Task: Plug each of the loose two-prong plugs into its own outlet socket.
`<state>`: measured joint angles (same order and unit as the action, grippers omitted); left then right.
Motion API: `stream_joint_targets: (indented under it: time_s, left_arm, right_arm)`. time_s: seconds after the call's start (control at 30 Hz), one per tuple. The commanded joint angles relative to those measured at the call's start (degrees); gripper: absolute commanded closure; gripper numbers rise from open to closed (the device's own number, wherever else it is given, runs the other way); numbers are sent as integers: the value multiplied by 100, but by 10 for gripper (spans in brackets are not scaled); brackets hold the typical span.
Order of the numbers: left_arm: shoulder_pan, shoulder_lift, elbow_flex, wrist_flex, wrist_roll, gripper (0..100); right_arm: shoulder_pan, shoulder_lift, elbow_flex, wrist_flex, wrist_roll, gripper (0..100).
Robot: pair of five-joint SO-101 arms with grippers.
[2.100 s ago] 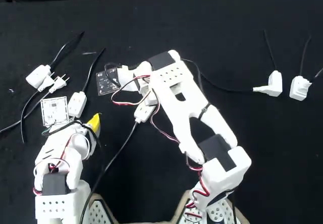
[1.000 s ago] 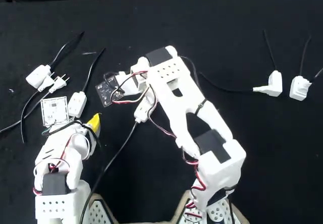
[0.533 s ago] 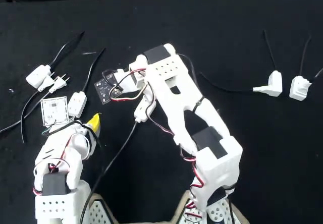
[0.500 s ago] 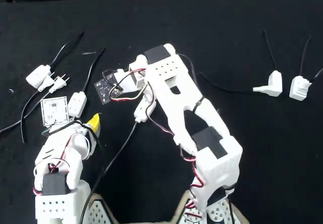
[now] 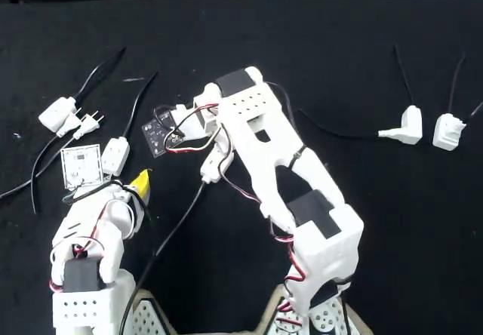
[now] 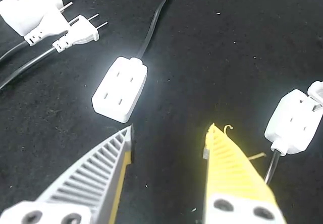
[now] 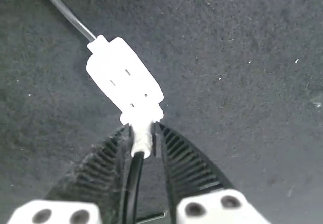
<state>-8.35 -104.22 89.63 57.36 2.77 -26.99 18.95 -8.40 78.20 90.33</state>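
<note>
Clamping a white two-prong plug (image 7: 142, 142) by its neck, right hand (image 7: 143, 128) holds it against a white rectangular outlet socket (image 7: 123, 80) on the black tabletop (image 7: 252, 57). Left hand (image 6: 169, 130): fingers apart, hovering nr a second white socket block (image 6: 120, 89).

Soft, even light from above falls on the black table (image 5: 392, 229). The right arm (image 5: 260, 135) and the white plug (image 7: 140, 139) pinched in the right gripper (image 7: 144, 131) look bright, without glare. Shadows are faint, almost lost on the dark cloth. A bright patch lies past its far right corner.
</note>
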Motion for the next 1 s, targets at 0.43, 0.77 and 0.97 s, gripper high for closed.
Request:
stream_joint_targets:
  time_s: [0.43, 0.77, 0.97]
  left_arm:
    - [-66, -18, -101, -88, 44, 766]
    - [-84, -18, -101, -88, 44, 766]
    - [-92, -18, -101, -88, 44, 766]
  right_arm:
    - [-105, 453, -13, 26, 35, 988]
    - [26, 435, 40, 70, -158, 988]
    - [246, 400, 75, 158, -1415, 988]
